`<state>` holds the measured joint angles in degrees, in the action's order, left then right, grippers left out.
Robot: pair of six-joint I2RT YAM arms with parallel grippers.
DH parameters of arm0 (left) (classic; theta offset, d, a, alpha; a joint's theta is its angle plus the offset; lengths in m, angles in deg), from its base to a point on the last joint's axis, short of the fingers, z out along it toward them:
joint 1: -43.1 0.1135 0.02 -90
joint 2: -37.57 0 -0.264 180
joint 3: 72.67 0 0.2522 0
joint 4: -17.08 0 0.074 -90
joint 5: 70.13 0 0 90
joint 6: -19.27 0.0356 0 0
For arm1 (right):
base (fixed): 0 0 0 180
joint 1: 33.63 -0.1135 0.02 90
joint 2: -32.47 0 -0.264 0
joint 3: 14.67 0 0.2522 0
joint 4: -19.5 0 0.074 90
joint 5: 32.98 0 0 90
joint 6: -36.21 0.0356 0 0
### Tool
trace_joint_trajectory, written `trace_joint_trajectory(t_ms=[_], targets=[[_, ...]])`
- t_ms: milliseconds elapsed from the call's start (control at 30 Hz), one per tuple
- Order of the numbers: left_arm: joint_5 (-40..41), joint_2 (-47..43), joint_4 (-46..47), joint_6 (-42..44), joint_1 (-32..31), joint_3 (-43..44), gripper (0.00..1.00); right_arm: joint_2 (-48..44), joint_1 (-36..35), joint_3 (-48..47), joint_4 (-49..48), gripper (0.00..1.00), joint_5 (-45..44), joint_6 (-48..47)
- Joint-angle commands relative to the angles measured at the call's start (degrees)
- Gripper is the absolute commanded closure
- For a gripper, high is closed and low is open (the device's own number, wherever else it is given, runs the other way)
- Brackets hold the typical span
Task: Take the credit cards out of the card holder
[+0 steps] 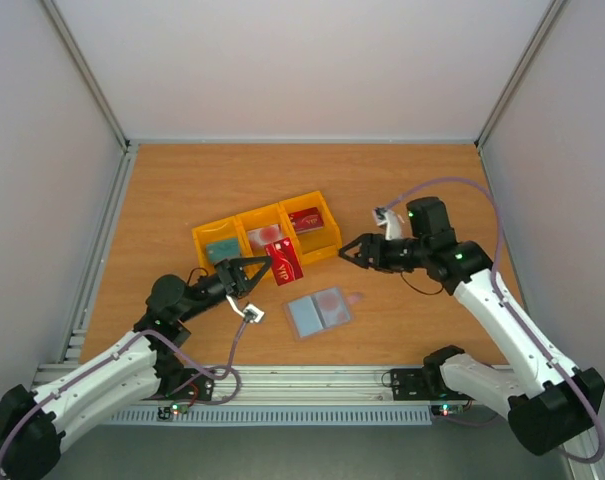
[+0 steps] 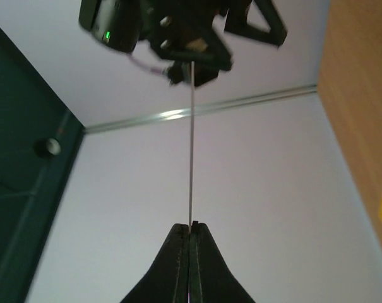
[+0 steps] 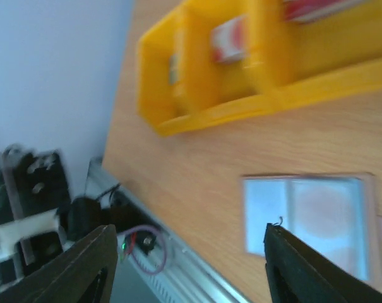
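The card holder (image 1: 319,313) lies open and flat on the table, pale blue-grey side up, with a pinkish blotch on its right panel. It also shows in the right wrist view as the card holder (image 3: 310,214). My left gripper (image 1: 265,266) is shut on a dark red credit card (image 1: 285,262), held on edge just in front of the yellow tray. In the left wrist view that card (image 2: 191,158) is a thin line rising from the left gripper (image 2: 191,225). My right gripper (image 1: 348,250) is open and empty, right of the held card and above the holder; its fingers (image 3: 83,265) stand wide apart.
A yellow three-compartment tray (image 1: 327,250) sits behind the holder. It holds a teal card (image 1: 222,249), a whitish-pink card (image 1: 266,236) and a red card (image 1: 305,218). The tray (image 3: 197,117) also fills the top of the right wrist view. Metal rails and walls edge the table.
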<state>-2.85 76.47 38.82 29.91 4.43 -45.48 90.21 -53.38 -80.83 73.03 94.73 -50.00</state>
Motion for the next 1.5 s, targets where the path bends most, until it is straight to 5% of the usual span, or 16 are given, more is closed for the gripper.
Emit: trace_joint_trajectory(t_ms=[0, 33, 67, 267, 400, 533, 633, 667, 700, 733, 767, 900, 1000, 1167, 1300, 1467], targets=[[-4.9, 0.4, 6.8, 8.2, -1.2, -0.9, 1.0, 3.0, -12.0, -5.4, -10.2, 0.23, 9.5, -0.7], [-4.8, 0.6, 6.6, 8.5, -1.4, -0.8, 1.0, 4.2, -15.6, -7.1, -12.5, 0.07, 9.8, -1.3], [-4.6, 0.7, 6.5, 8.5, -1.6, -0.6, 1.0, 5.3, -17.8, -8.4, -14.2, 0.02, 9.7, -1.6], [-2.5, 0.3, 4.8, 6.9, -2.5, 0.8, 1.0, 10.4, -20.1, -8.5, -18.4, 0.07, 9.2, -1.0], [-2.0, 0.4, 4.3, 7.0, -3.1, 1.0, 1.0, 12.8, -21.7, -9.1, -19.9, 0.38, 13.2, -1.3], [-1.3, 0.1, 2.7, 6.7, -3.6, 1.2, 1.0, 11.1, -21.8, -8.5, -19.4, 0.96, 12.5, -2.2], [-0.6, -0.3, 1.5, 6.0, -4.0, 1.5, 1.0, 9.4, -21.6, -8.6, -16.0, 0.99, 10.1, -4.6], [-0.6, -0.6, 0.1, 5.3, -4.1, 1.6, 0.95, 9.0, -21.4, -8.9, -14.1, 0.99, 9.3, -6.0], [-0.8, -1.4, -2.1, 3.2, -4.1, 1.6, 0.43, 8.4, -20.8, -9.3, -10.7, 0.99, 8.6, -7.7], [-0.6, -2.6, -6.0, 1.4, -4.1, 1.8, 0.12, 8.0, -20.0, -9.8, -8.8, 0.99, 7.7, -9.6], [0.2, -4.6, -12.8, -2.0, -4.2, 2.6, 0.01, 7.4, -19.4, -10.7, -3.9, 0.99, 6.6, -11.9], [-4.6, -7.8, -59.9, -25.4, -4.0, 17.3, 0.01, 8.2, -20.7, -16.9, 14.8, 0.99, -4.6, -23.8], [-17.8, -1.3, -76.1, -49.2, -3.4, 23.8, 0.07, 5.3, -26.4, -17.3, 18.3, 0.99, -8.9, -32.6], [-31.7, 0.6, -66.6, -76.7, -1.3, 22.9, 0.24, 5.6, -34.4, -19.4, 23.5, 0.96, -18.9, -43.4], [-30.0, 3.0, -56.6, -86.5, -0.3, 22.6, 0.32, 11.6, -43.9, -23.7, 28.1, 0.95, -28.7, -50.4], [-29.5, 3.8, -54.8, -92.6, -0.4, 22.3, 0.39, 17.0, -47.8, -28.7, 27.4, 0.96, -31.8, -54.1]])
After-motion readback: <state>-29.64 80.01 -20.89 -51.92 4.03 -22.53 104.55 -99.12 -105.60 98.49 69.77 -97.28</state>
